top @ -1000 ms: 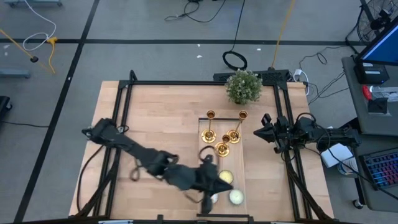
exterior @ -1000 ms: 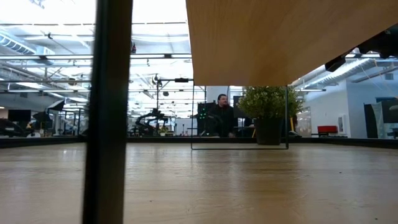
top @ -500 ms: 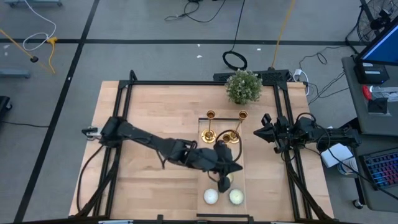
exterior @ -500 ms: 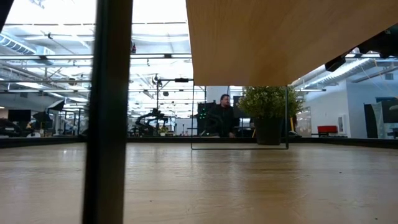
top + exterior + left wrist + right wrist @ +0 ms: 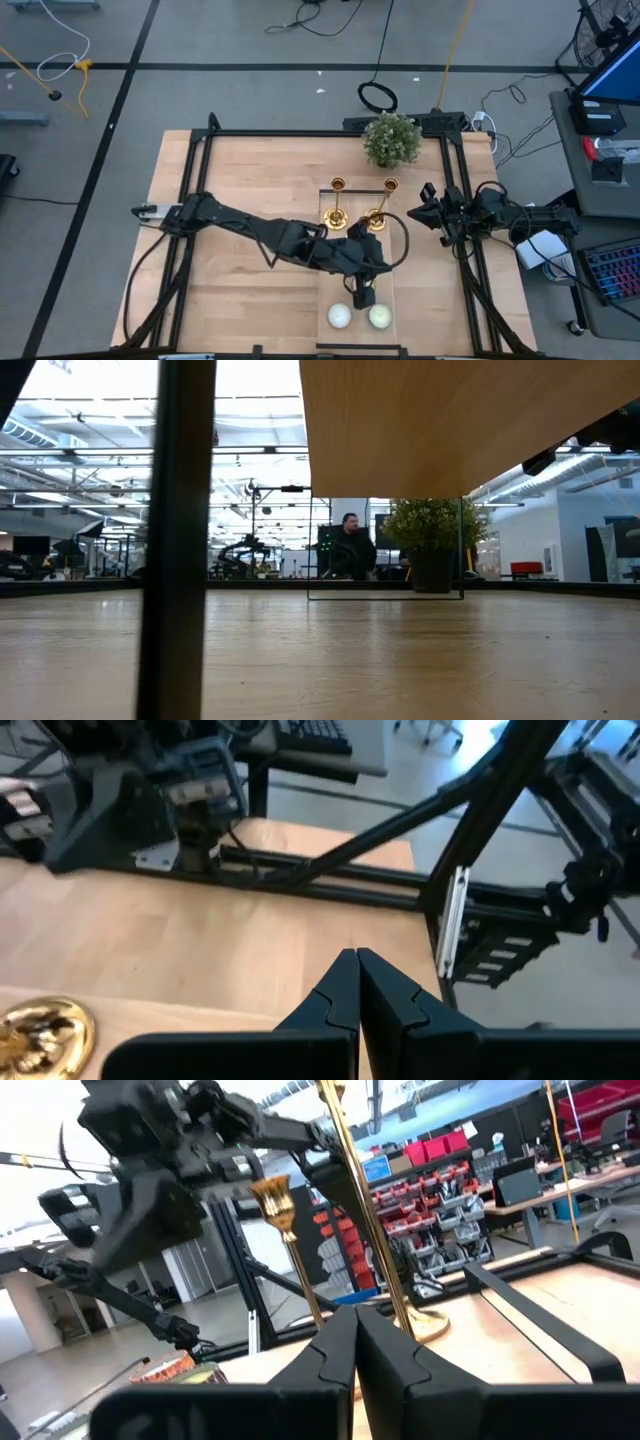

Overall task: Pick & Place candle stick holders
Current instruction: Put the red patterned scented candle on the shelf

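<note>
My left jaws (image 5: 365, 297) are pressed together, holding nothing, high over the counter (image 5: 250, 190) between the holders (image 5: 338, 205) and the two candles (image 5: 340, 316). The holders stand upright on the far side of me, two in plain sight and a third mostly hidden under my wrist. My right jaws (image 5: 412, 213), also together, wait just beside them at the counter's right edge, roughly as near.

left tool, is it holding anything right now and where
Nothing is held. The left tool has its fingers pressed together with nothing between them, above the table near the candle stick holders.
</note>
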`<action>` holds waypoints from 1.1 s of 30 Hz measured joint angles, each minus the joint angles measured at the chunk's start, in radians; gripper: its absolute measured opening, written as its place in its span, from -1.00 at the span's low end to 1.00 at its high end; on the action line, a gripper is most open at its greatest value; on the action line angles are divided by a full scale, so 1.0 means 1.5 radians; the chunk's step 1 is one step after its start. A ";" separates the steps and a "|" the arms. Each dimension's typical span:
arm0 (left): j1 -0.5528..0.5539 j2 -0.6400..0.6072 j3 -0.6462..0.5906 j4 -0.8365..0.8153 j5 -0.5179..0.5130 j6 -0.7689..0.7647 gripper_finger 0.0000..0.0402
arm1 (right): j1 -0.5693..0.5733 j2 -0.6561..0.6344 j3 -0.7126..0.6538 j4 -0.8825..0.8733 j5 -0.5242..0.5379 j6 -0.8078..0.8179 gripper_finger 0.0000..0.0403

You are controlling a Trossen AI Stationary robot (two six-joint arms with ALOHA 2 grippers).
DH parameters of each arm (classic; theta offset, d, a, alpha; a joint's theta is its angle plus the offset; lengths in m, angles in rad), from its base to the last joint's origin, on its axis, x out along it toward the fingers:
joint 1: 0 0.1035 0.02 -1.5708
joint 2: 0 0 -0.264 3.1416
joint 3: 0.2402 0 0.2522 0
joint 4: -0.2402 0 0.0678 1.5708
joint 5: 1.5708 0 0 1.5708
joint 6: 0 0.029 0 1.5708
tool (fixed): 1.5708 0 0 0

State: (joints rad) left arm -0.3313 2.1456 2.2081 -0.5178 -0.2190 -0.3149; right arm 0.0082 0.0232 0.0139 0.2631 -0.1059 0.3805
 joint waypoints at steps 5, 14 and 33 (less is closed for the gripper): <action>-0.017 0.002 0.020 -0.045 -0.027 -0.025 -1.00 | 0.000 0.004 0.000 0.000 0.000 0.000 -0.98; -0.095 -0.001 0.048 -0.143 -0.175 -0.074 -1.00 | 0.000 0.004 0.000 -0.001 0.000 0.000 -0.98; -0.090 0.060 0.047 -0.200 -0.168 -0.138 -1.00 | 0.000 0.004 0.000 -0.001 0.000 0.000 -0.98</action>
State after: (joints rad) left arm -0.4660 2.2360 2.2784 -0.8172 -0.4711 -0.5224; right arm 0.0082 0.0296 0.0139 0.2615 -0.1059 0.3807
